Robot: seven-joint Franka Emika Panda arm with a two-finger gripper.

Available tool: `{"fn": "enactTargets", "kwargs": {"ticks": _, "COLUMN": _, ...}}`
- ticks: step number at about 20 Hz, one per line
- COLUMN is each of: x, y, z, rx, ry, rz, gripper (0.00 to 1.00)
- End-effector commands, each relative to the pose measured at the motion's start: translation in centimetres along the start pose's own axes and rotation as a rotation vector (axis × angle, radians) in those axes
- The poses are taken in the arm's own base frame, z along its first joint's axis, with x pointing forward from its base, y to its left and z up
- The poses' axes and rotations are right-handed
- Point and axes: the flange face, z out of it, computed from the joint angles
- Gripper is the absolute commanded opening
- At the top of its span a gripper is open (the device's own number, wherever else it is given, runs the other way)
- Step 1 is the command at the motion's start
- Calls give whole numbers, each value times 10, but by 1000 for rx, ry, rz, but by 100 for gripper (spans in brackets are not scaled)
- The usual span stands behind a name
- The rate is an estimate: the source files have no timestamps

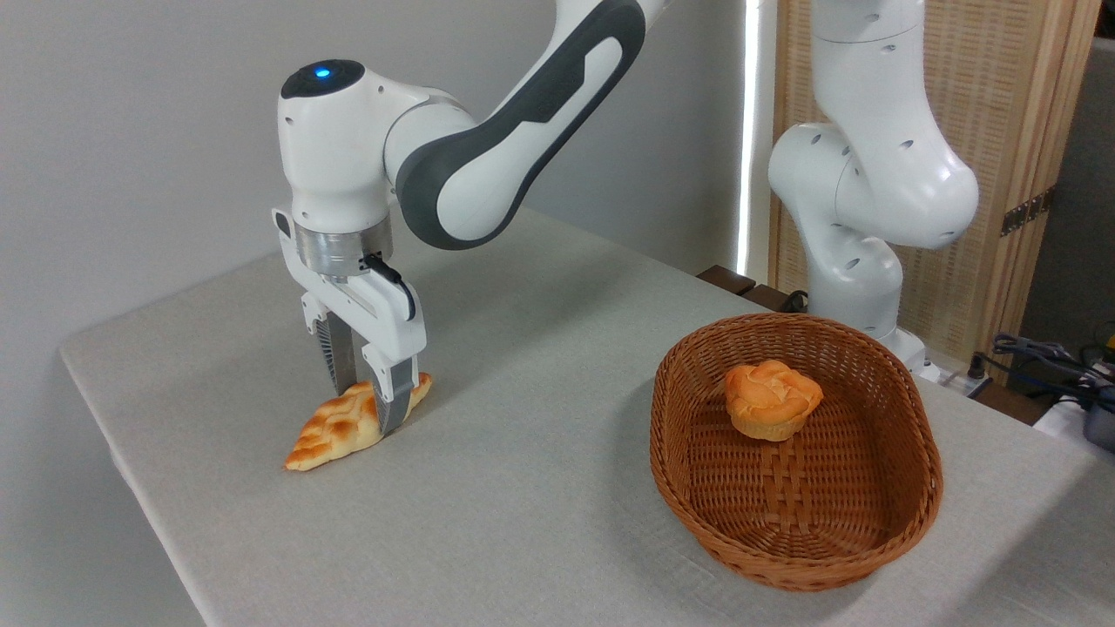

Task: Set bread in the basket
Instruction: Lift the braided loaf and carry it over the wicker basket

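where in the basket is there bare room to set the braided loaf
The wicker basket is bare across its near half; the muffin-shaped bun crowds the far end. The gripper straddles the braided loaf on the cloth.

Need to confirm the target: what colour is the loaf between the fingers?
Golden-orange braided loaf with pale creases, clearest in the fixed camera view.

Grey cloth-covered table (pixel 540 366), braided bread (pixel 344 427) lying at left, oval wicker basket (pixel 697 475) at right, well apart
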Motion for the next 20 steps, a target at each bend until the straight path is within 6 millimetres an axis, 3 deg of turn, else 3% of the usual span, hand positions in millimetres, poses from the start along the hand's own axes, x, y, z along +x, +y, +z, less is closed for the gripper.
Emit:
{"fn": "enactTargets", "kwargs": {"ticks": 1, "x": 2, "y": -1, "z": 1, "rx": 18, "ry": 12, "rz": -6, "gripper": 24}}
{"fn": "enactTargets", "kwargs": {"ticks": 6, "x": 2, "y": -1, "z": 1, "rx": 17, "ry": 10, "rz": 0, "gripper": 16}}
{"fn": "enactTargets", "kwargs": {"ticks": 10, "x": 4, "y": -3, "z": -7, "rx": 24, "ry": 22, "rz": -4, "gripper": 16}}
{"fn": "enactTargets", "kwargs": {"ticks": 15, "x": 8, "y": -21, "z": -60, "rx": 31, "ry": 8, "rz": 2, "gripper": 16}}
{"fn": "enactTargets", "kwargs": {"ticks": 17, "x": -10, "y": -29, "z": -85, "rx": 12, "ry": -61, "rz": 83, "gripper": 17}}
{"fn": "enactTargets", "kwargs": {"ticks": 20, "x": -52, "y": -48, "z": -121, "rx": -39, "ry": -151, "rz": 225, "gripper": 20}}
